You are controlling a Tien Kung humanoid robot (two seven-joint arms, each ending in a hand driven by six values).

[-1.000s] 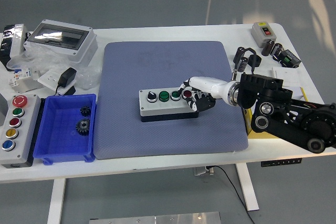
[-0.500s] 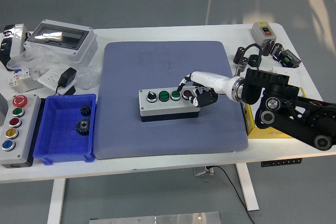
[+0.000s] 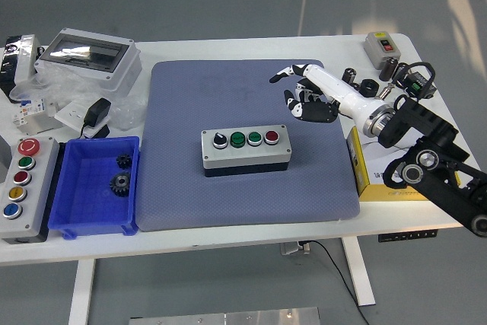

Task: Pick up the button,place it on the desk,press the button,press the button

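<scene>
While hovering beyond four-button control box (image 3: 246,151) | right hand (image 3: 307,95) spreading fingers, gripping nothing | box resting on blue mat (image 3: 251,188); presses unconfirmed

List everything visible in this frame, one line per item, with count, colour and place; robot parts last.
button box: 1, grey, four controls on top, mat centre
mat: 1, blue-grey, table middle
bin: 1, blue, left of mat
gears: 2, dark, inside bin
five-button station: 1, grey, near-left edge
enclosure: 1, grey with clear lid, far left
adapter: 1, black, left
switch box: 1, grey, far right
yellow box: 1, right of mat
table: 1, white
right hand: 1, white and black, open, above mat's far right
</scene>
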